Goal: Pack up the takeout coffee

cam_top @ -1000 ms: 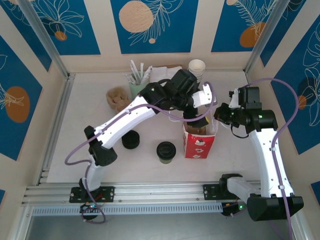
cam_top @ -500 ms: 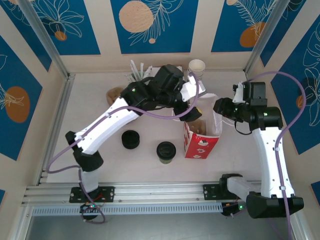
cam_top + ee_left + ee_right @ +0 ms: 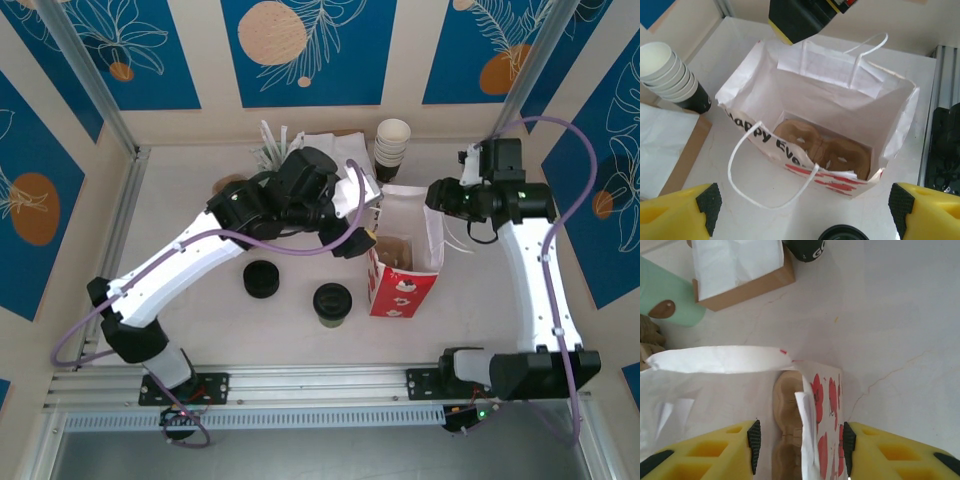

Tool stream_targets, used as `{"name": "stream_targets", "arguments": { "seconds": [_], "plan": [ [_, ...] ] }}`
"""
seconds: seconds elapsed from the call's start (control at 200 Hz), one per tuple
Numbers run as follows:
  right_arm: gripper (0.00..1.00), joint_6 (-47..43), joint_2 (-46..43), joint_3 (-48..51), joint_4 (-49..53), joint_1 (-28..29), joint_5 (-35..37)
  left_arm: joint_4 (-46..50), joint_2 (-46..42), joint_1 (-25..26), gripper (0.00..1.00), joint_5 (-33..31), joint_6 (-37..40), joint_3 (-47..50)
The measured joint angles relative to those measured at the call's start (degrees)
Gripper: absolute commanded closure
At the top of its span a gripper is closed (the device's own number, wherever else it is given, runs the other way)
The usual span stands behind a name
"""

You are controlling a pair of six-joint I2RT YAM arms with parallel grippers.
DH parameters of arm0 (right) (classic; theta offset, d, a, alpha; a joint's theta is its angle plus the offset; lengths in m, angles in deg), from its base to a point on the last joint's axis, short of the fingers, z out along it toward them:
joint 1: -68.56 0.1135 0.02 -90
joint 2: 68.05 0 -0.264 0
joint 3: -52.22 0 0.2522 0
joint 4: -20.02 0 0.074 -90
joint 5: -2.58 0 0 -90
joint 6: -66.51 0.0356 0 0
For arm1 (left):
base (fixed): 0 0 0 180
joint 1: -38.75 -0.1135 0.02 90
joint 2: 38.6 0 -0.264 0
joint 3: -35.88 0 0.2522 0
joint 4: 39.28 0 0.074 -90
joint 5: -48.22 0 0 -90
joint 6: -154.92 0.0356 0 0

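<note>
The small green paper cup with a round black lid stands just beside the red-and-white paper bag, at its 9 o'clock. The left gripper hangs wide open above the bag, with the cup at its 7 o'clock. The right gripper is open around the bag's wall, maybe touching it.
</note>
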Motion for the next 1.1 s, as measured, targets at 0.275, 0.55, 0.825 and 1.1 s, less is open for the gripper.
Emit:
{"name": "stream_targets", "arguments": {
  "seconds": [0.275,0.55,0.825,1.1],
  "plan": [
    [0.55,-0.81,1.92,1.62,-1.49,0.0,-0.61,-0.61,-2.49,-0.17,0.11,-1.01,-0.83,2.67],
    [0.73,-0.7,4.04,3.89,-2.62,0.28,-1.22,-1.18,-2.64,-0.17,0.1,-0.98,-0.83,2.69],
    [0.99,0.22,4.13,4.24,-3.04,0.9,-2.49,-1.2,-2.64,-0.26,0.1,-0.98,-0.81,2.73],
    [1.0,2.71,-5.57,5.66,-6.62,2.27,-3.04,-1.55,-2.64,-0.28,0.1,-0.98,-0.83,2.73]
  ]
}}
